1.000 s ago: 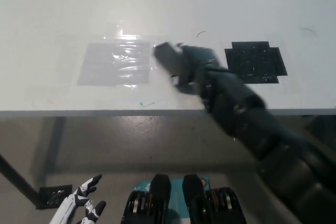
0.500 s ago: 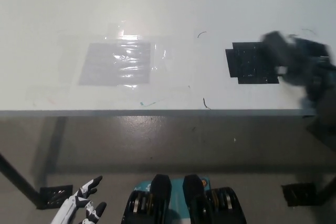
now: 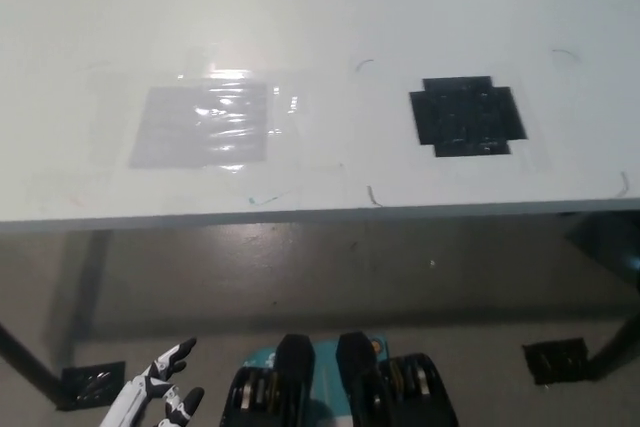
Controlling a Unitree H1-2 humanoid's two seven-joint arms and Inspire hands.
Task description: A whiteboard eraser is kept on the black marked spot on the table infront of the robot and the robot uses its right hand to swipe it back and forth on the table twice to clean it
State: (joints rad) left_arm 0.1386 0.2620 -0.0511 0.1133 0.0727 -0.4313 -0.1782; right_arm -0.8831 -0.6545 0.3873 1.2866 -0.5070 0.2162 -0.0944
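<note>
Right hand and arm are out of the picture entirely, so whether that hand holds anything cannot be told. Only the left hand shows, low at the bottom left, below the table's level, fingers spread and empty, resting well away from the work.

No eraser is visible anywhere. The black spot on the table, right of centre, lies bare, with nothing on it. So the eraser is either off-frame with the right hand or somewhere else out of sight; the view does not settle which. By that reading the task is not at its start, since the eraser is off its spot, but how many swipes are done cannot be judged from this view. If any strokes are left, the hand must come back over the tabletop first.

Left of centre lies a shiny taped patch, flat on the surface, well apart from the black spot. A few thin pen-like marks lie scattered near the front edge and beside the spot.

Room for sweeping looks ample: the top is wide and bare between patch and spot. Its front edge runs just below both, and the right edge falls outside the frame, so strokes should stay back from the front.
</note>
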